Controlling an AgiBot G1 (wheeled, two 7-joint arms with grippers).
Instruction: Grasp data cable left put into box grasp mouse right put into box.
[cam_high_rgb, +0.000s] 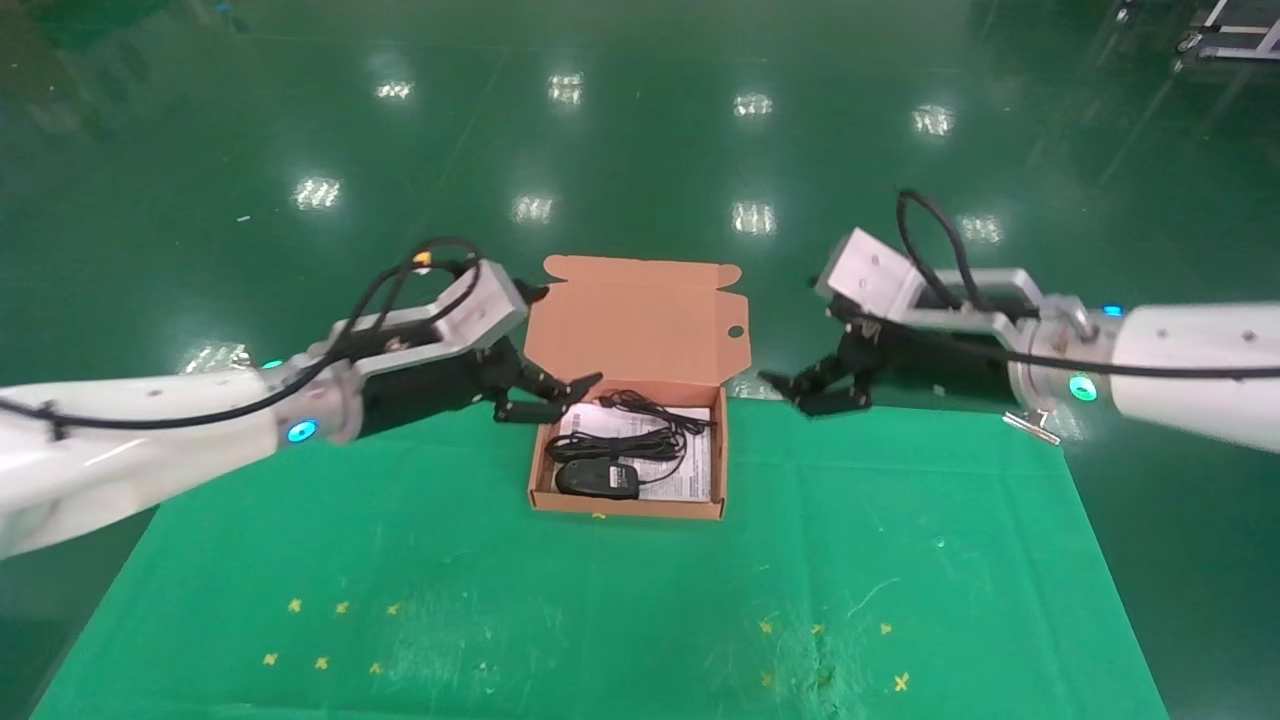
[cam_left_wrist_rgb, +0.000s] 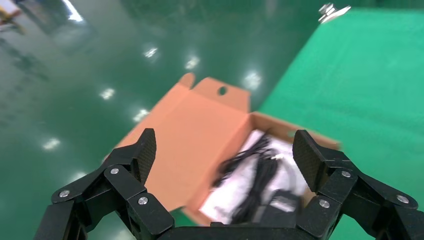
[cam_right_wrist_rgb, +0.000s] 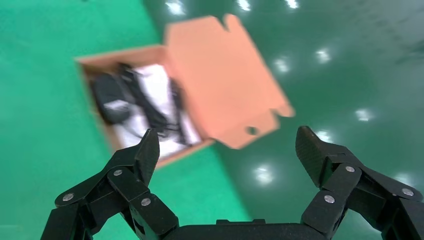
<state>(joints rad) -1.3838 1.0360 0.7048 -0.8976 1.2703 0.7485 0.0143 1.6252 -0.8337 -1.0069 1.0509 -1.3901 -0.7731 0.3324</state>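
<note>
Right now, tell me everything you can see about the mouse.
The mouse is a small, dark, oval computer mouse that looks like matte plastic. It lies flat inside the open box, near the front wall, resting on the white printed sheet at the bottom. The bundled data cable lies just behind it, seemingly touching. A thin black cord trails from it. Neither gripper touches it.

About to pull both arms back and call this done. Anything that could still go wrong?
1. The left gripper hangs open well above the box; a retreat should not nudge it.
2. The data cable and mouse cord lie in loose loops that might snag or foul the lid.
</note>
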